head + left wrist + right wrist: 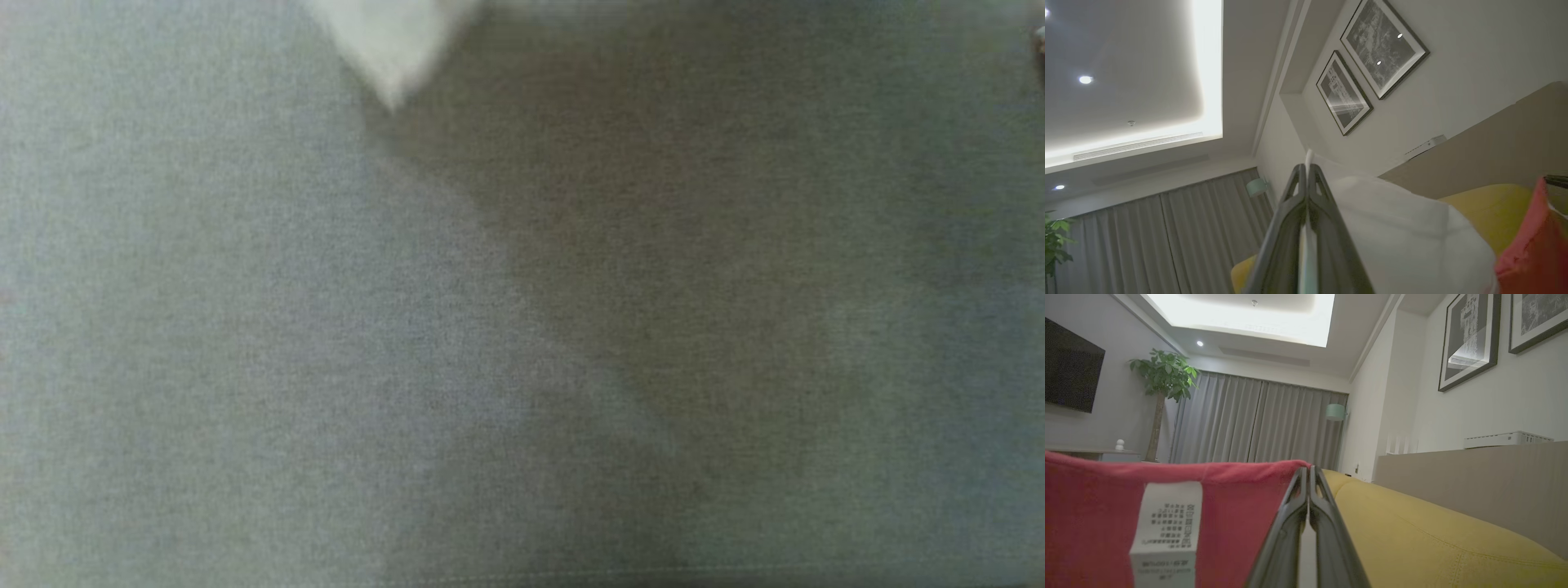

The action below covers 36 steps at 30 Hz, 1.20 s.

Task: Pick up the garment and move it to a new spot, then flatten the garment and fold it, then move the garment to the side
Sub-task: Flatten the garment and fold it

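Grey woven cloth (245,327) lies close under your head camera, blurred, with a pale white corner (392,41) dipping in at the top edge; you can't tell from that view what the corner belongs to.

Your right gripper (1308,471) has its fingers pressed together on the top edge of the red garment (1229,506), which runs off to the left of the fingers with its white care label (1167,522) facing the lens. Your left gripper (1306,167) is also closed, with a thin pale strip pinched between the fingers. White fabric (1404,228) bulges just beside them and runs toward the red cloth, so it is probably the same garment, though that is not certain.

Beyond the fingers sits a yellow cushion (1412,531), then a beige panel (1453,482), then framed prints (1384,45), grey curtains (1257,420) and a potted plant (1163,371).

Both wrists look out into the room, so the garment seems to be lifted and held at two points. By that reading the pick-up is done and you are in the carry to a new spot. Laying it down, flattening, folding and moving it aside are all left.
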### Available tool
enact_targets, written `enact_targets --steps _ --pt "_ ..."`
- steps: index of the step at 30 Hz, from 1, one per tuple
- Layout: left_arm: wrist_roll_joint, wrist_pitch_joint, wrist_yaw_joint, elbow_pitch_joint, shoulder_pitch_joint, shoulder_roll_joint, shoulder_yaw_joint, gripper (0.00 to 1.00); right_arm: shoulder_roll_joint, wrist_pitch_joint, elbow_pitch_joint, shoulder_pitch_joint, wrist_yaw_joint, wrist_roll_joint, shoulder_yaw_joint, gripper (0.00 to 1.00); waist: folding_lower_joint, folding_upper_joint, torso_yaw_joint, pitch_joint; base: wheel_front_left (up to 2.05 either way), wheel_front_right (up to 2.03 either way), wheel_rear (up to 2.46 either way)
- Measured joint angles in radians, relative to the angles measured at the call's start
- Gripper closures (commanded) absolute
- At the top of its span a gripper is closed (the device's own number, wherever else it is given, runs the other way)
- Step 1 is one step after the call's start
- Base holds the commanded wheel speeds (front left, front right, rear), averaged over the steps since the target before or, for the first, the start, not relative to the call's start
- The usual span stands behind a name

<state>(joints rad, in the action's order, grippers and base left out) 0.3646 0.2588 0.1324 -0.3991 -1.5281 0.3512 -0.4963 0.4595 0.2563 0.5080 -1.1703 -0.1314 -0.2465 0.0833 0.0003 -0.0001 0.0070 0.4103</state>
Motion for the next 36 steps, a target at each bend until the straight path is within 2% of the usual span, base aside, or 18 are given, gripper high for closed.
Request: enact_targets --steps 4,7,9,16,21,27,32,36 --pt "0.04 0.002 0.0 0.138 0.08 0.067 -0.062 1.0 0.03 0.001 -0.012 0.032 0.0 -0.004 0.01 1.0 -0.0001 0.0 0.012 0.03 0.0 0.0 0.0" --pt "0.047 0.002 0.0 0.211 0.246 0.136 -0.074 1.0 0.036 0.001 -0.031 0.127 0.0 -0.024 0.008 1.0 -0.0002 0.0 0.025 0.041 0.0 0.0 0.0" --pt "0.047 0.002 0.0 0.246 0.375 0.159 -0.077 1.0 0.036 0.001 -0.038 0.213 0.0 -0.037 0.003 1.0 -0.0002 0.0 0.035 0.044 0.0 0.0 0.0" --pt "-0.018 0.002 -0.003 0.367 0.806 0.18 -0.052 1.0 0.032 0.0 -0.124 0.56 0.0 -0.091 -0.015 1.0 -0.0004 0.0 0.04 0.007 0.0 0.0 0.0" --pt "-0.062 0.002 -0.029 0.427 1.107 0.188 -0.045 1.0 0.013 0.0 -0.232 0.829 0.0 -0.099 -0.073 1.0 -0.0005 0.0001 0.033 -0.038 0.0 0.0 0.0" --pt "-0.074 0.001 -0.062 0.482 1.38 0.191 -0.015 1.0 -0.033 0.0 -0.353 1.172 0.0 -0.126 -0.103 1.0 -0.0006 0.0001 0.025 -0.091 0.0 0.0 0.0" --pt "-0.071 0.001 -0.071 0.537 1.495 0.193 0.016 1.0 -0.046 0.0 -0.444 1.31 0.0 -0.126 -0.137 1.0 -0.0006 0.0001 0.018 -0.112 0.0 0.0 0.0" --pt "-0.065 0.001 -0.072 0.574 1.515 0.194 0.052 1.0 -0.063 -0.018 -0.482 1.336 0.0 -0.125 -0.161 1.0 -0.0003 0.0001 0.016 -0.11 0.0 0.0 0.0"
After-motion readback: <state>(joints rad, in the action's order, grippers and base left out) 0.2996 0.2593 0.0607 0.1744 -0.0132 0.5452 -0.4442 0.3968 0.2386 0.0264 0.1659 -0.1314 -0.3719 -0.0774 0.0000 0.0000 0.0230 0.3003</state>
